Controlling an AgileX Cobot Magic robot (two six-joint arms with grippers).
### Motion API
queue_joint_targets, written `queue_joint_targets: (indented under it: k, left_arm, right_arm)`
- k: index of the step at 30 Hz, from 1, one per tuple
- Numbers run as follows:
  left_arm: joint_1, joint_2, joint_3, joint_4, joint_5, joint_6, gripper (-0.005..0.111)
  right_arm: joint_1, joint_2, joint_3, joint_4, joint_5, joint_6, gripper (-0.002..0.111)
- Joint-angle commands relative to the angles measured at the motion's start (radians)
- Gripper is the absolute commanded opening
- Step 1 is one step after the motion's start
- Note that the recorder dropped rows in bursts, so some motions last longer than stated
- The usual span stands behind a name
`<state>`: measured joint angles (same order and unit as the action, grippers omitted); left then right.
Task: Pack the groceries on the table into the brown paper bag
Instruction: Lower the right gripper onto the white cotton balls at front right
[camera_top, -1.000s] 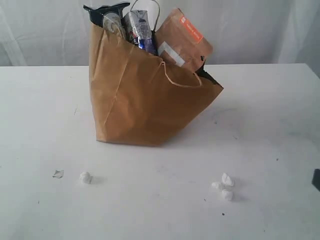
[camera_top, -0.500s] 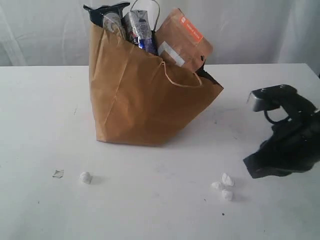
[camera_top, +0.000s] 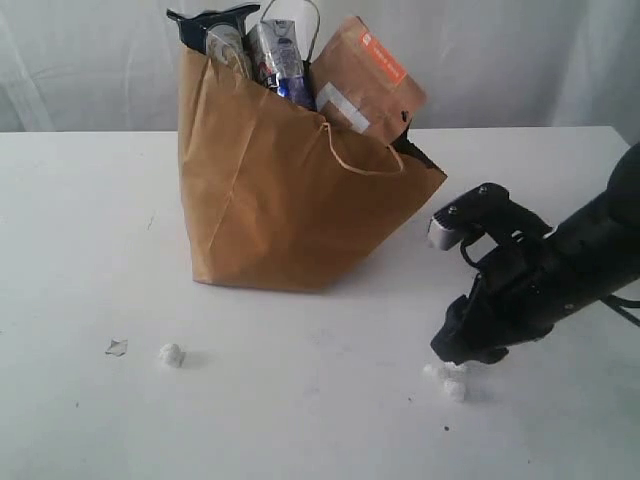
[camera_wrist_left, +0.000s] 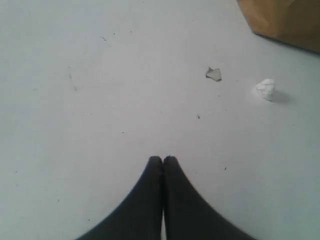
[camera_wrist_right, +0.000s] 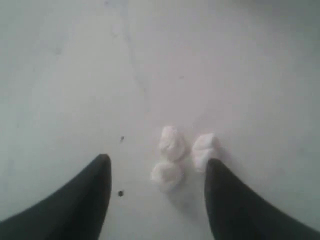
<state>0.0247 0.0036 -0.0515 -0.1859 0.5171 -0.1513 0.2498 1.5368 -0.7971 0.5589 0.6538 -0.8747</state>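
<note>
The brown paper bag (camera_top: 290, 200) stands slumped at the back middle of the table (camera_top: 80, 250). Out of its top stick a brown pouch with a white square (camera_top: 365, 75), a shiny packet (camera_top: 280, 55) and a dark-topped pack (camera_top: 212, 25); the other groceries are hidden. My right gripper (camera_top: 460, 352) hangs low over the table to the front right of the bag. Its jaws (camera_wrist_right: 159, 161) are open and straddle a cluster of three small white lumps (camera_wrist_right: 172, 142). The left gripper (camera_wrist_left: 163, 159) is shut and empty above bare tabletop, and it does not show in the exterior view.
The white lumps (camera_top: 447, 380) lie at the front right. A single white lump (camera_top: 171, 354) (camera_wrist_left: 266, 89) and a small grey scrap (camera_top: 116, 347) (camera_wrist_left: 214, 74) lie at the front left. A corner of the bag (camera_wrist_left: 285, 20) shows in the left wrist view.
The right arm came in from the right edge, swept left and down over the white lumps, and its jaws opened. The bag has not moved, and the left gripper has sunk a little.
</note>
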Motion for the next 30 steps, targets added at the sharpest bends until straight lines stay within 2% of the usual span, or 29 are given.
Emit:
queue_joint_targets:
  k: [1, 3, 10, 12, 15, 17, 21, 30]
  left_arm:
    - [-0.005, -0.004, 0.005, -0.138, 0.074, 0.183, 0.000]
    - [-0.005, -0.004, 0.005, -0.173, 0.074, 0.231, 0.000]
    - [-0.005, -0.004, 0.007, -0.173, 0.076, 0.222, 0.000]
    - [-0.003, -0.004, 0.015, -0.120, 0.057, 0.165, 0.000]
    - [-0.003, -0.004, 0.045, 0.035, -0.109, 0.108, 0.000]
    - [-0.003, -0.004, 0.052, 0.118, -0.156, 0.111, 0.000]
    - [-0.003, -0.004, 0.052, 0.120, -0.158, 0.098, 0.000]
    - [-0.003, -0.004, 0.052, 0.120, -0.158, 0.096, 0.000]
  right_arm:
    - [0.002, 0.041, -0.006, -0.071, -0.156, 0.074, 0.054]
    - [0.002, 0.086, -0.006, -0.086, -0.159, 0.076, 0.054]
    - [0.011, 0.171, -0.006, -0.086, -0.195, 0.069, 0.050]
    - [0.030, 0.181, -0.006, -0.088, -0.208, 0.067, 0.050]
    - [0.050, 0.183, -0.006, -0.090, -0.211, 0.038, 0.048]
    - [0.057, 0.183, -0.006, -0.090, -0.211, 0.038, 0.044]
    - [0.057, 0.183, -0.006, -0.093, -0.211, 0.040, 0.039]
    - [0.057, 0.219, -0.004, -0.112, -0.227, 0.045, 0.039]
